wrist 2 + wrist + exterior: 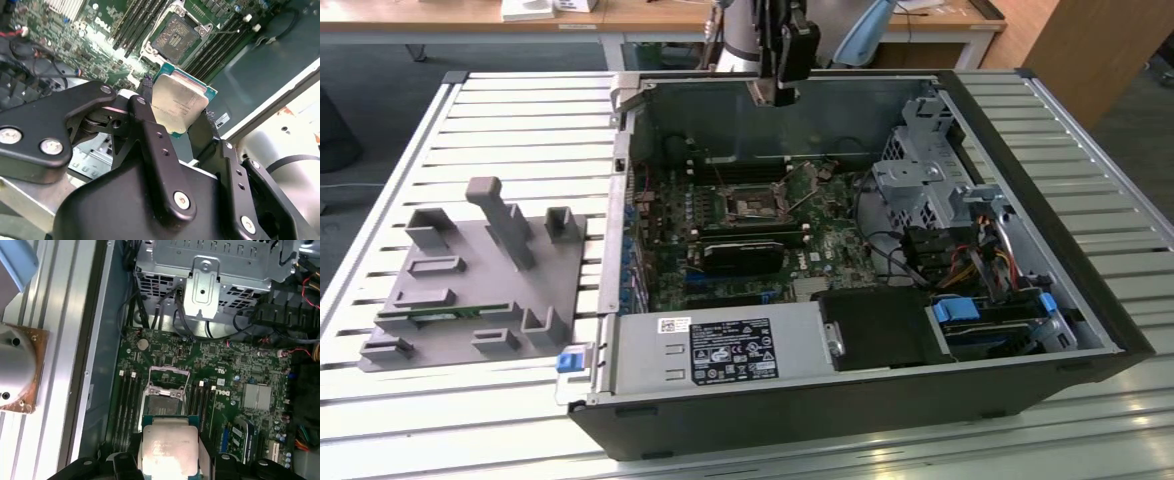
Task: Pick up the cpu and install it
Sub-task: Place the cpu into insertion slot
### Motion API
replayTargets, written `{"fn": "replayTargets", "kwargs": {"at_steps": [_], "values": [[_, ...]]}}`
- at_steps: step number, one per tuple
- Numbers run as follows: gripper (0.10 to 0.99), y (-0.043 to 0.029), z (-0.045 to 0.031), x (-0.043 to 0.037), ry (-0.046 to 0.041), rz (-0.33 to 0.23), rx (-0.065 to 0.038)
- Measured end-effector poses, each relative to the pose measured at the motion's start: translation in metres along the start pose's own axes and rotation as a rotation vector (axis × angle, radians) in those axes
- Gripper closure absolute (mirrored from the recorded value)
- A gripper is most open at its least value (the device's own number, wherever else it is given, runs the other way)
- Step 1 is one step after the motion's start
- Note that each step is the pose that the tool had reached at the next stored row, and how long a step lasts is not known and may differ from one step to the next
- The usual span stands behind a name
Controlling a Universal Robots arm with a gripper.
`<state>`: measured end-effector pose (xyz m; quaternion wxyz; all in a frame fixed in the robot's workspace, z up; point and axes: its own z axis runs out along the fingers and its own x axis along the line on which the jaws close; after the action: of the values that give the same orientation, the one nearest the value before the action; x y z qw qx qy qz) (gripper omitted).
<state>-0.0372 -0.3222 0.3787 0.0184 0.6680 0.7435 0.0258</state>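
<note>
Exterior view: the black gripper hangs above the dark square socket. Second wrist view: matte black fingers clamp the cpu by opposite edges, clear of the socket. It is square, with a dull silver lid and a thin green rim. First wrist view: the cpu's edges run parallel to the socket's frame.

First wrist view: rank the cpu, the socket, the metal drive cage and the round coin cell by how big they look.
1. metal drive cage: largest.
2. cpu and socket: look about alike; the cpu is nearer the camera, so left unranked.
3. coin cell: smallest.
</note>
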Motion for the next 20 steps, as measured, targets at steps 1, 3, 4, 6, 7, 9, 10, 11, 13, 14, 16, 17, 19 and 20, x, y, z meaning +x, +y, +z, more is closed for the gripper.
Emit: {"fn": "replayTargets", "kwargs": {"at_steps": [1,3,4,6,7,9,10,11,13,14,16,17,19,20], "values": [[0.553,0.0,0.0007,0.0,-0.0013,0.02,0.0],[0.553,-0.0001,0.0025,0.0001,-0.0035,0.053,0.0],[0.553,-0.0003,0.0037,0.0002,-0.0042,0.066,0.0],[0.553,-0.0005,0.0067,0.0006,-0.005,0.08,-0.001],[0.553,-0.0006,0.0083,0.0006,-0.0052,0.08,0.0],[0.553,-0.0008,0.011,0.0006,-0.0052,0.081,-0.001],[0.553,-0.0008,0.0119,0.0006,-0.0053,0.081,-0.001],[0.553,-0.0009,0.0129,0.0005,-0.0052,0.081,-0.002],[0.553,-0.0012,0.0158,0.0003,-0.0052,0.081,-0.002],[0.553,-0.0013,0.0175,0.0003,-0.0052,0.081,-0.002],[0.553,-0.0015,0.0211,0.0003,-0.0045,0.08,-0.002],[0.553,-0.0016,0.0229,0.0003,-0.0044,0.079,-0.002],[0.553,-0.0018,0.0263,0.0003,-0.0043,0.078,-0.002],[0.553,-0.0019,0.0281,0.0002,-0.0042,0.078,-0.002]]}}
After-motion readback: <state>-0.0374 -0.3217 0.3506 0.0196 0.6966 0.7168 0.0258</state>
